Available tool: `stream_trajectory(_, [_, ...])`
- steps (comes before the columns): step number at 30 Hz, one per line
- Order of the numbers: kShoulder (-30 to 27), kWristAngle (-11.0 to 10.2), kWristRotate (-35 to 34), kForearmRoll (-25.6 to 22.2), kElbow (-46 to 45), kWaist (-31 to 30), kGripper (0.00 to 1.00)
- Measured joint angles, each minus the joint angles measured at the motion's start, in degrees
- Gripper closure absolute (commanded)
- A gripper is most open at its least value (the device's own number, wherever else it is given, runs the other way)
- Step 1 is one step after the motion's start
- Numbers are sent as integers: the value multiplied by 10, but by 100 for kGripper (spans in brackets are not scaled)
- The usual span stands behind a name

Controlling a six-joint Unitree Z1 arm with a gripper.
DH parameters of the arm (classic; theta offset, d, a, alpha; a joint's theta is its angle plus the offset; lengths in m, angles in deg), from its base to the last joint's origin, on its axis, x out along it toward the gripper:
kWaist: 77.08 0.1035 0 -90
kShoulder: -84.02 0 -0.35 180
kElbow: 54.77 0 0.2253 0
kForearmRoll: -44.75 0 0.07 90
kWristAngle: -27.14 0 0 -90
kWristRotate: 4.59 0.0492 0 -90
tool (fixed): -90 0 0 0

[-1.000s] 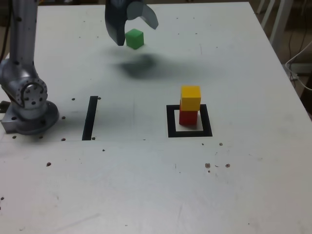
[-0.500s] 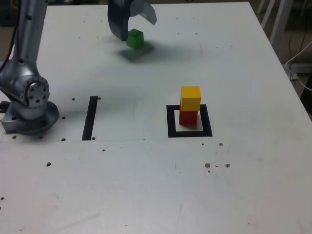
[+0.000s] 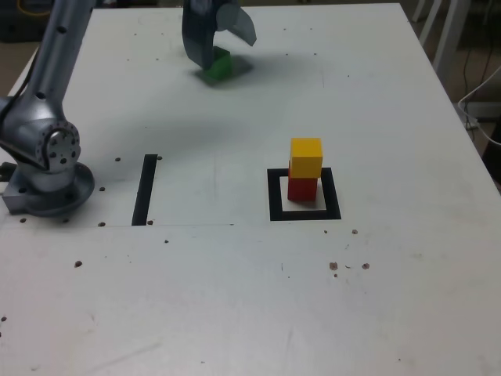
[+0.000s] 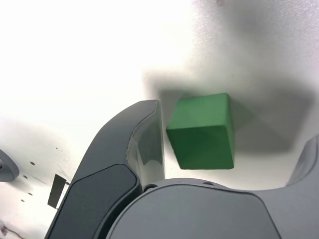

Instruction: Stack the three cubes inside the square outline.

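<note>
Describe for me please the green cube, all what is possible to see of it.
The green cube is small and solid, with plain matte faces and fairly sharp edges; one face looks lighter, the others darker. It sits flat on the white table, near the table's far edge in the exterior view. The gripper is open around it, one finger close beside it and the other farther off; no contact is visible. In the exterior view, a finger partly hides it.
</note>
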Motion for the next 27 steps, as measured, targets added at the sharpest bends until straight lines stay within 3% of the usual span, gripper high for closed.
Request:
stream_trajectory(6, [10, 0, 5, -11, 8, 4, 55])
stream_trajectory(10, [11, 0, 10, -11, 8, 4, 69])
stream_trajectory(22, [13, -1, 22, -8, -1, 4, 71])
stream_trajectory(27, [13, -14, 23, -6, -2, 4, 71])
